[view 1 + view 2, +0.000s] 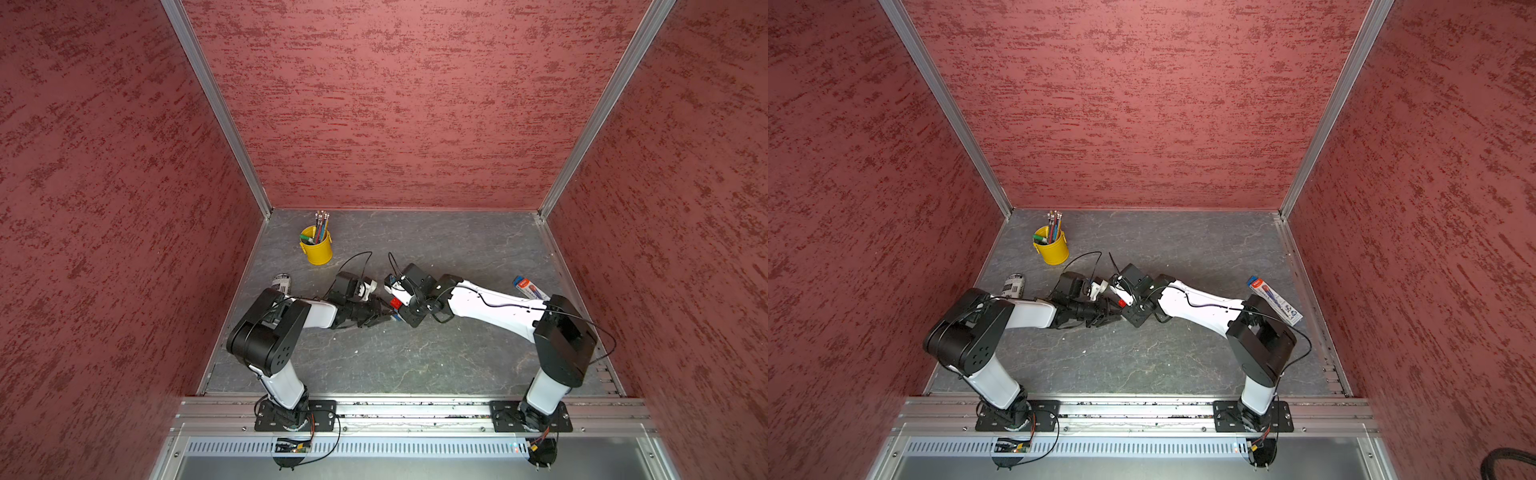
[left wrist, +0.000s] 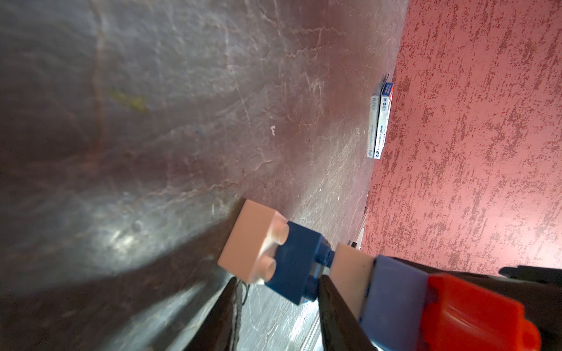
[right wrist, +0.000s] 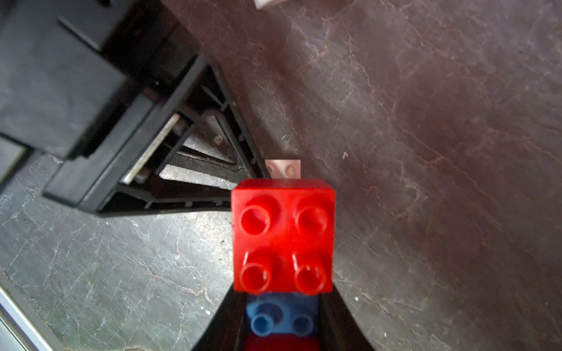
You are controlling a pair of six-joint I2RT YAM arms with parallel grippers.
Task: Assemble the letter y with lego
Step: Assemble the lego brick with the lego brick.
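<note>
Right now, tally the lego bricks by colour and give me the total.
red bricks: 2
blue bricks: 2
white bricks: 2
Total: 6
</note>
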